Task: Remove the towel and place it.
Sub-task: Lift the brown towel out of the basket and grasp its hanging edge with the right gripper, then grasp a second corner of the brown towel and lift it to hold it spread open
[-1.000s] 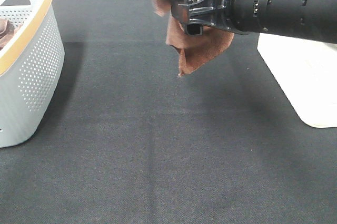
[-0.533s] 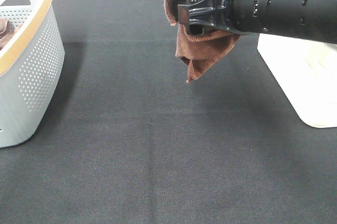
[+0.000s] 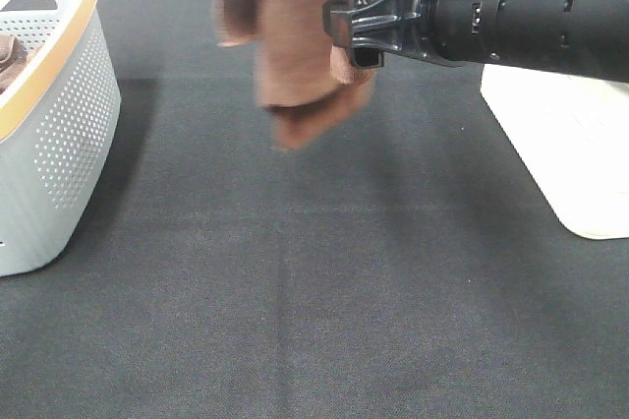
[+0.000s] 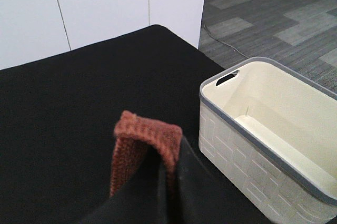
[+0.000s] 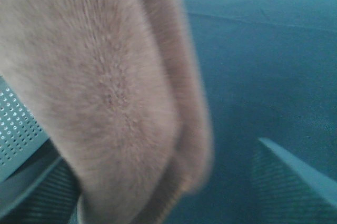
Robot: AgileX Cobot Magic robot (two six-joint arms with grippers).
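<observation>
Towel: you have the reddish-brown towel [image 3: 295,45] in the air over the back middle of the black worktop [image 3: 295,291], between basket and bin; its top runs out of the high view, its lower end hangs free, and it shows blurred
Left hand: your left hand [image 4: 171,179] has its dark fingers pressed together on a fold of the towel, and the fold sticks up just past the tips; the high view does not show this hand
Right hand: your right hand [image 3: 354,37] reaches in from the right of the high view, its tip against the towel's right edge; in its own wrist view the fingers stand well apart, low on either side, with the towel hanging close to the lens between them, and you see no pinch on the cloth
Basket: the grey perforated basket [image 3: 69,134] with the yellow-orange rim stands at the left edge, well apart from the towel; a darker brown item [image 3: 8,57] lies in it
Bin: the cream bin [image 3: 555,149] with a grey rim stands on the right of the worktop, under the right arm
</observation>
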